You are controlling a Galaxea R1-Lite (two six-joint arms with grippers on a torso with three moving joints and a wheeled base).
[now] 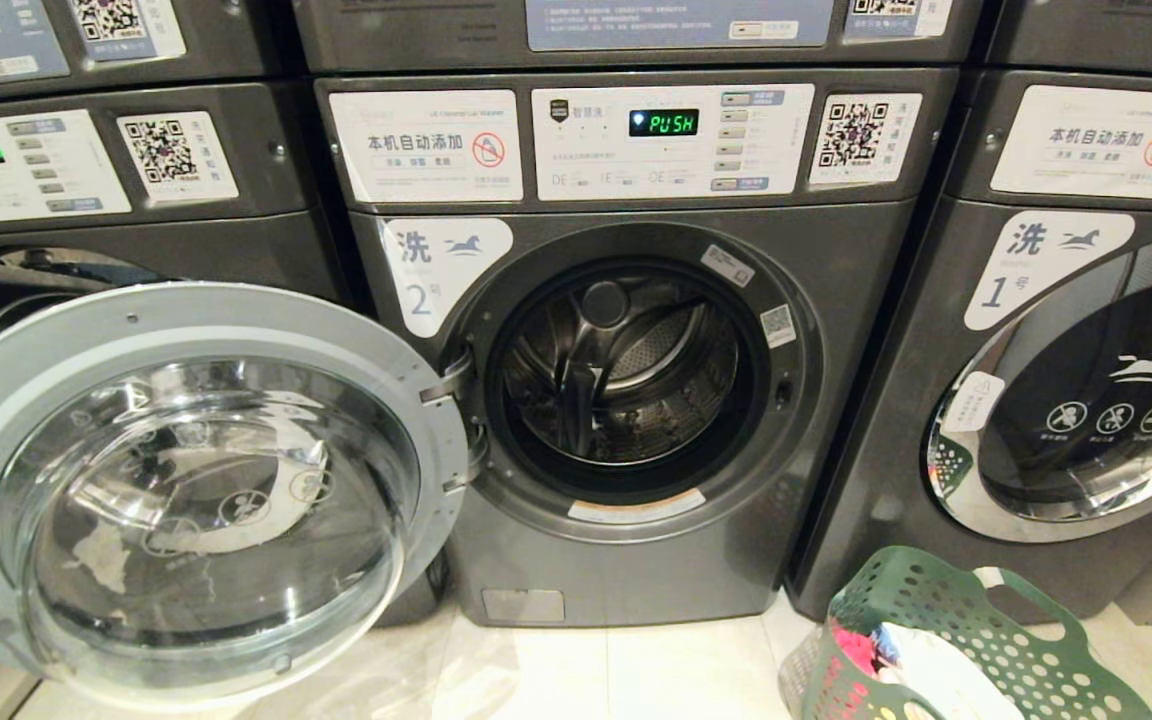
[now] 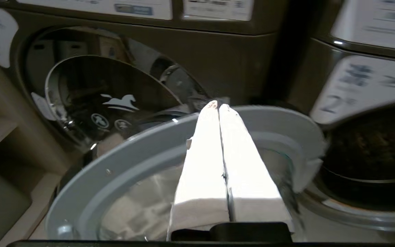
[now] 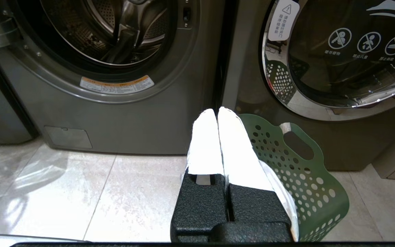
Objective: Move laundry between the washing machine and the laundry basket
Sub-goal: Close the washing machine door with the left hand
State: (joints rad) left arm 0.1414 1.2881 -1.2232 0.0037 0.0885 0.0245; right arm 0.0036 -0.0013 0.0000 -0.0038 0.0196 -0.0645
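The grey washing machine (image 1: 626, 400) marked 2 faces me, its round door (image 1: 186, 490) swung wide open to the left. Its drum (image 1: 626, 370) looks dark, and I see no clothes in it. The green perforated laundry basket (image 1: 946, 650) sits on the floor at the lower right with white and coloured laundry (image 1: 896, 650) inside. My left gripper (image 2: 218, 104) is shut and empty, hovering over the open door's grey rim (image 2: 142, 144). Near the basket (image 3: 303, 171), well above the floor, my right gripper (image 3: 217, 111) is shut with nothing in it. Only my left gripper just shows in the head view, at the far left edge.
Closed washers stand on both sides, machine 1 (image 1: 1086, 400) to the right behind the basket. Pale floor tiles (image 1: 576, 670) lie in front of the machines. The open door fills the space at the left.
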